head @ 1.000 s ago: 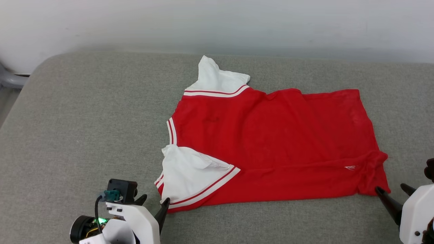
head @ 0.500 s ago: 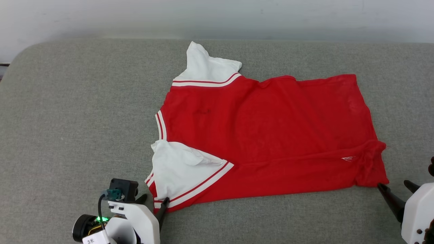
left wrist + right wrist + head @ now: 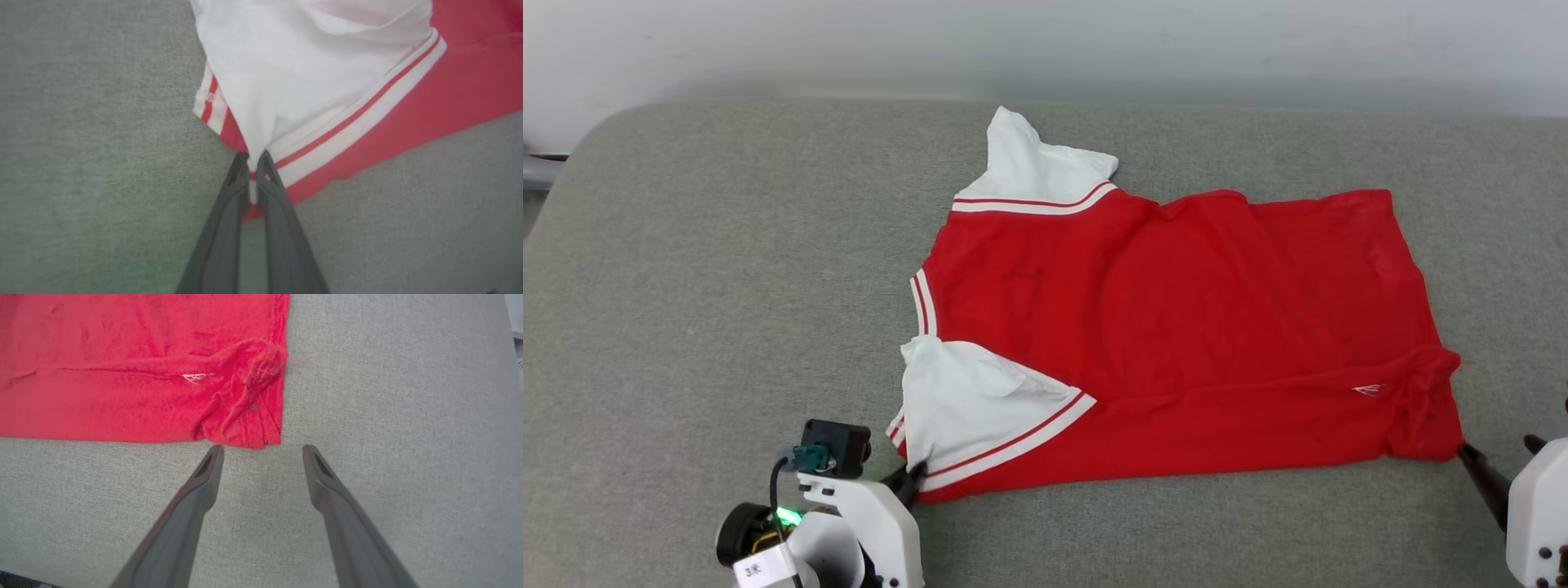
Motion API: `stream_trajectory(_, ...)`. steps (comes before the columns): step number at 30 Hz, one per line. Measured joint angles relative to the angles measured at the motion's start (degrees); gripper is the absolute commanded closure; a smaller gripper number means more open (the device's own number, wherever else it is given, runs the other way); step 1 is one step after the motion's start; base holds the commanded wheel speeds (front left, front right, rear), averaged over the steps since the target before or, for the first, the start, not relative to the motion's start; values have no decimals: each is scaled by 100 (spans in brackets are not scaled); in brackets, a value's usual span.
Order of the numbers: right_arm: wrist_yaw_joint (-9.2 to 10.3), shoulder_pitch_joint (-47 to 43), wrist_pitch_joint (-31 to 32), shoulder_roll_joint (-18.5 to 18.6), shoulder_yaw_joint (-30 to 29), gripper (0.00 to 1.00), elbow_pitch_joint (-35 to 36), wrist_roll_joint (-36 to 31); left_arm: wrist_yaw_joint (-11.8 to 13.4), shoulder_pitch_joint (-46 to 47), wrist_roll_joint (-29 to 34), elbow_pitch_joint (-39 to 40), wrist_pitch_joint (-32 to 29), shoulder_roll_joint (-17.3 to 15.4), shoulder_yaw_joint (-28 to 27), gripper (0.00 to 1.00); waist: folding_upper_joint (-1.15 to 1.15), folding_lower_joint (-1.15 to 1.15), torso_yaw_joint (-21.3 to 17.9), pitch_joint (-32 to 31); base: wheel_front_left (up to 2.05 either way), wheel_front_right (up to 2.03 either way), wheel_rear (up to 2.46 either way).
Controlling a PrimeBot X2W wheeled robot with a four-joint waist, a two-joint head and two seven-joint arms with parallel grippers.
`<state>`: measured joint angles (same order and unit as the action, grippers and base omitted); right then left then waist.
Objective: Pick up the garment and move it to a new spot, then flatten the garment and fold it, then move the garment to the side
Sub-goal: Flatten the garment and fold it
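Observation:
The garment [image 3: 1176,327], red with white short sleeves and striped trim, lies spread on a grey cushioned surface, collar to the left. Its lettering and number are hidden. My left gripper [image 3: 913,472] is at the near left corner; in the left wrist view it [image 3: 253,157] is shut on the edge of the white sleeve [image 3: 310,73]. My right gripper [image 3: 1496,445] stands open at the near right hem corner. In the right wrist view its tips [image 3: 262,448] flank the bunched hem corner [image 3: 245,424], just short of it.
The grey cushioned surface [image 3: 727,286] stretches wide to the left and in front of the garment. Its rounded far left corner [image 3: 596,139] meets a white wall [image 3: 1045,41]. In the right wrist view the surface's edge [image 3: 506,355] lies to the right.
My left gripper's fingers have come together on the sleeve corner. The right fingertips have stayed close to the hem corner. The head camera has shifted slightly, so the whole scene moved.

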<state>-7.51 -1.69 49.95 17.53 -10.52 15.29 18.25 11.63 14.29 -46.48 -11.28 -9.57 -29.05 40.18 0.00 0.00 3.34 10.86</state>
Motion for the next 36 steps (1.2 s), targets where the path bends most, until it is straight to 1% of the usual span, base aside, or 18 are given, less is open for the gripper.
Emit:
stream_trajectory(5, 0, 168, -1, 42, -3, 0, -404, -277, 152, 27, 135, 412, 69, -164, -76, 100, 0, 0, 111, -19, 0, 0, 0)
stream_trajectory(11, -1, 569, -79, 41, 18, 0, -1116, -630, 224, 85, 225, 760, 59, -204, -58, 100, 0, 0, 226, 112, 0, 0, 0)
stream_trajectory(15, -1, 842, -109, -42, 104, 0, -1538, -614, 253, 123, 246, 899, 14, -208, -23, 100, 0, 0, 301, 225, 0, 0, 0)
stream_trajectory(24, -1, 1105, -213, -35, 187, 0, -2298, -667, 300, 155, 294, 999, -105, -245, 42, 100, 0, 0, 417, 434, 0, 0, 0)
stream_trajectory(25, 0, 1109, -214, -36, 193, 31, -2361, -650, 302, 155, 294, 1002, -107, -247, 44, 100, 0, 0, 420, 440, 0, 0, 0)
stream_trajectory(26, 0, 1117, -222, -40, 189, 92, -2415, -625, 309, 155, 294, 1002, -108, -250, 46, 100, 0, 0, 419, 440, 0, 0, 0)
stream_trajectory(27, 0, 1127, -253, -48, 180, 100, -2459, -611, 321, 155, 294, 1002, -108, -252, 47, 100, 0, 0, 416, 437, 0, 0, 0)
stream_trajectory(36, -4, 1081, -413, -108, 57, 100, -2714, -421, 399, 14, 278, 900, -144, -353, 71, 100, 0, 0, 282, 162, 0, 0, 0)
